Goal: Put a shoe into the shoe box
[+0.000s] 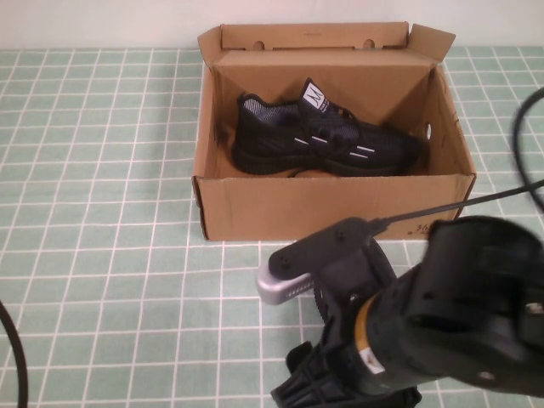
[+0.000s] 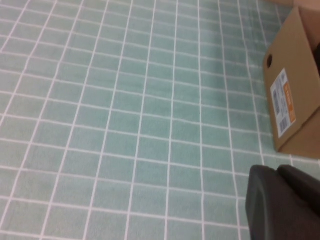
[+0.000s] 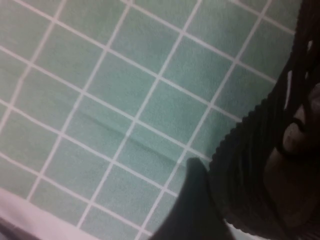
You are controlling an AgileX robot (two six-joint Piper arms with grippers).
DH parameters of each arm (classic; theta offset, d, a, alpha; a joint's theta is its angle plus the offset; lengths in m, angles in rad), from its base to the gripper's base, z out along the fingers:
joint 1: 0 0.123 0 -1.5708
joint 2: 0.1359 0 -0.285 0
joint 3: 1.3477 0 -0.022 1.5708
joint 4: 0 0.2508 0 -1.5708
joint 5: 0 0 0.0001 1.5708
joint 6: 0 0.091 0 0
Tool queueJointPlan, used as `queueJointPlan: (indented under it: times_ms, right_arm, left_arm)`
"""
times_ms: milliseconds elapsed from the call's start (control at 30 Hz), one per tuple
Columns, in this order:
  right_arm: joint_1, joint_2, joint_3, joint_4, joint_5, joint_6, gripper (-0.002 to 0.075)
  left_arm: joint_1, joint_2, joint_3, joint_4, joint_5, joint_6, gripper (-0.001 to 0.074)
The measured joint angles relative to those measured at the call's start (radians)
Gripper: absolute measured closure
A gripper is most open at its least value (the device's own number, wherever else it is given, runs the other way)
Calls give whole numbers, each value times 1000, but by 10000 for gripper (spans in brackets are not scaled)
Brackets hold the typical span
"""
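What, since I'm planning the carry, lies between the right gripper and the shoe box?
Bare tiled table and part of a shoe, per the high view. Right gripper is beside a shoe; left gripper, shut, is left of the shoe box.

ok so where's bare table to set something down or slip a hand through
Bare table left of the shoe box, below the shut left gripper, and across the front left. Crowded: front right, right gripper at the shoe on the table; a second shoe lies in the box.

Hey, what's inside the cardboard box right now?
One black sneaker, toe toward the right. The shoe box front wall hides its sole and the floor. Right claw is outside, in front of the box; left claw, shut, is beside it.
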Motion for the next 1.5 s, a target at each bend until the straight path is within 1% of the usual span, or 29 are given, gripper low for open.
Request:
queueJointPlan:
  times_ms: [233,433,600,867,1067,1400,1467,1500]
  right_arm:
    - [0,76,0,2,-2,14,246]
    - [-4,103,0,-4,11,50,246]
    - [-52,126,0,-4,12,54,246]
    - [-132,130,0,9,-51,21,246]
    - [-138,145,0,38,-73,-10,246]
    - [-138,233,0,48,-81,-51,247]
    - [-138,248,0,48,-81,-58,267]
    - [-138,257,0,46,-81,-64,294]
  left_arm:
    - [0,0,0,0,31,13,740]
    - [-32,0,0,0,33,19,739]
    - [-48,0,0,0,35,19,739]
    - [-49,0,0,2,37,19,740]
    - [-49,0,0,3,37,19,739]
    - [-49,0,0,3,37,19,739]
    - [-49,0,0,3,37,19,739]
    - [-49,0,0,3,37,19,739]
